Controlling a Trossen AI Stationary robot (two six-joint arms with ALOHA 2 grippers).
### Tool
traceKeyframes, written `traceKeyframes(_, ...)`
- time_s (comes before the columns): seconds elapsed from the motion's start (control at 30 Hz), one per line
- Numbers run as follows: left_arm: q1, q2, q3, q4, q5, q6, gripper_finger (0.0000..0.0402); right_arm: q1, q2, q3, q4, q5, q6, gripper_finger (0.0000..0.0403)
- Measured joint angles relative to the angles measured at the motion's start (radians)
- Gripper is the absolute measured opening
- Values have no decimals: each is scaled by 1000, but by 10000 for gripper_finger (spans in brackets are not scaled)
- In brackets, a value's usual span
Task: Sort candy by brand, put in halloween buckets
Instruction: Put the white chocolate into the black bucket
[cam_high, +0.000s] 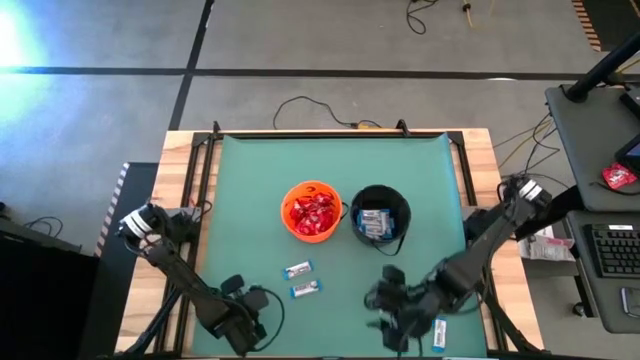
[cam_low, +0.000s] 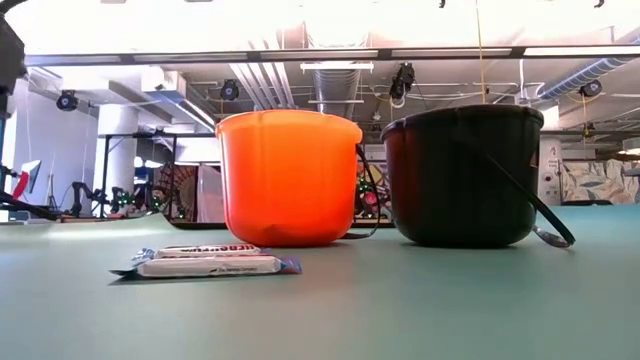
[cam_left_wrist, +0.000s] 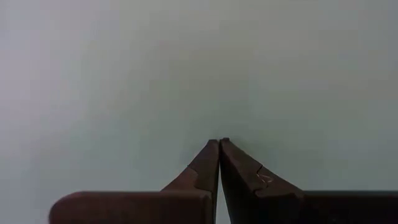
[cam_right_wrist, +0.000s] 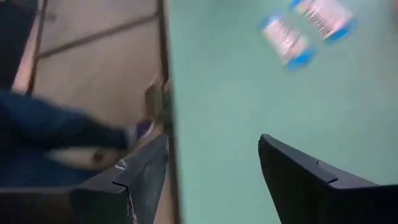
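The orange bucket (cam_high: 310, 210) (cam_low: 290, 180) holds red packets. Beside it the black bucket (cam_high: 380, 221) (cam_low: 465, 175) holds white-and-blue bars. Two white-and-blue bars (cam_high: 298, 269) (cam_high: 305, 289) (cam_low: 210, 265) lie flat on the green mat in front of the orange bucket. A third bar (cam_high: 439, 333) lies by the table's near edge beside the right arm. My left gripper (cam_high: 240, 292) (cam_left_wrist: 219, 142) is shut over bare mat near the near-left corner. My right gripper (cam_high: 385, 298) (cam_right_wrist: 214, 140) is open, high over the mat near the near edge, with the two bars (cam_right_wrist: 283, 38) ahead of it.
The table's near edge (cam_right_wrist: 168, 93) runs just beside my right gripper; beyond it a person's leg in blue cloth (cam_right_wrist: 50, 134) shows over the floor. The black bucket's thin handle (cam_low: 540, 215) hangs down onto the mat. Bare mat (cam_high: 270, 170) lies left of the buckets.
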Motion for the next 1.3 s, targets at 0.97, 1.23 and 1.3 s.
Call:
traceKeyframes(0.97, -125, -72, 179, -362, 73, -225, 0, 291, 279, -28, -82, 138, 52, 262)
traceKeyframes(1.23, -127, -103, 370, -388, -81, -280, 0, 323, 184, -337, 425, 208, -61, 244)
traceKeyframes(1.3, -114, -110, 402, -383, -95, -320, 0, 334, 155, -398, 471, 221, -88, 241)
